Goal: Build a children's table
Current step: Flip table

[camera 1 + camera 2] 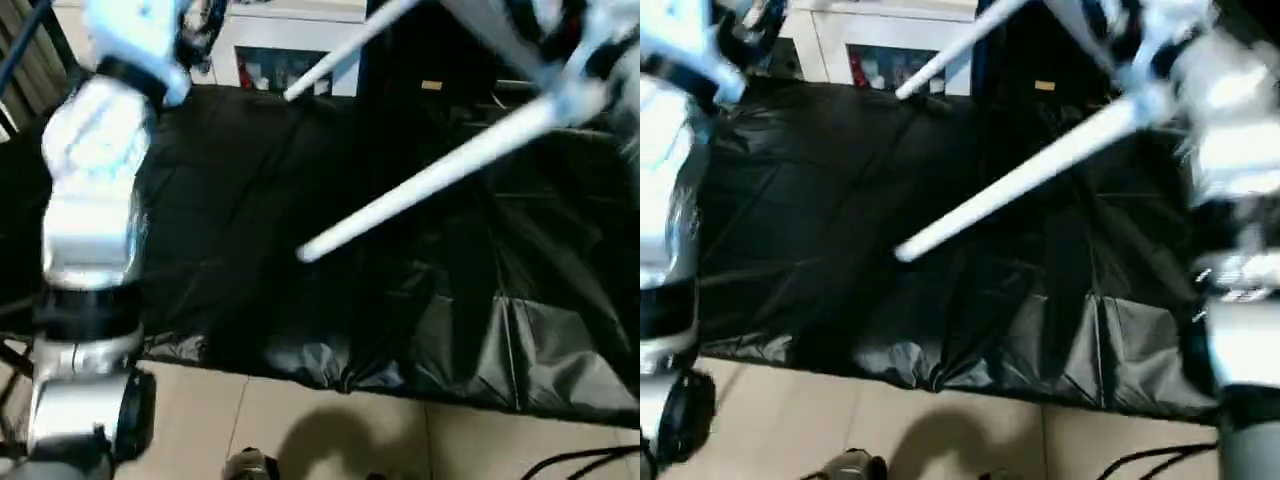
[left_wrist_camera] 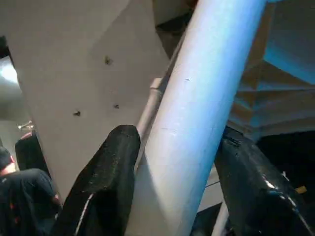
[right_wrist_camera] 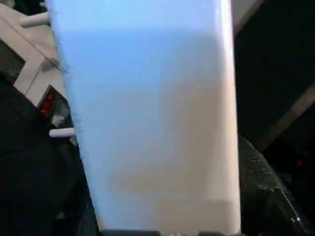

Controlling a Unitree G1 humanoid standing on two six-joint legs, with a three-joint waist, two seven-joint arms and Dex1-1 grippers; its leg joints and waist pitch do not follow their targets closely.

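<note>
The children's table is held up in the air, tilted. Two of its long white legs slant from upper right down to lower left over the black sheet: a near leg [image 1: 430, 175] and a far leg [image 1: 340, 55]. In the left wrist view my left gripper [image 2: 177, 132] has a round white leg [image 2: 197, 123] between its black fingers [image 2: 106, 182], which press both sides of it. My right gripper [image 3: 162, 157] is shut on a broad white part of the table [image 3: 152, 113]; one black finger [image 3: 266, 191] shows beside it. My left forearm [image 1: 95, 200] rises at the left.
A black sheet [image 1: 250, 200] covers the work area; its crumpled front edge meets beige floor tiles [image 1: 300, 420]. A white glass-doored cabinet [image 1: 290, 60] stands behind. A dark cable [image 1: 585, 460] lies on the floor at the right. A person in dark clothes [image 2: 24, 187] stands off to one side.
</note>
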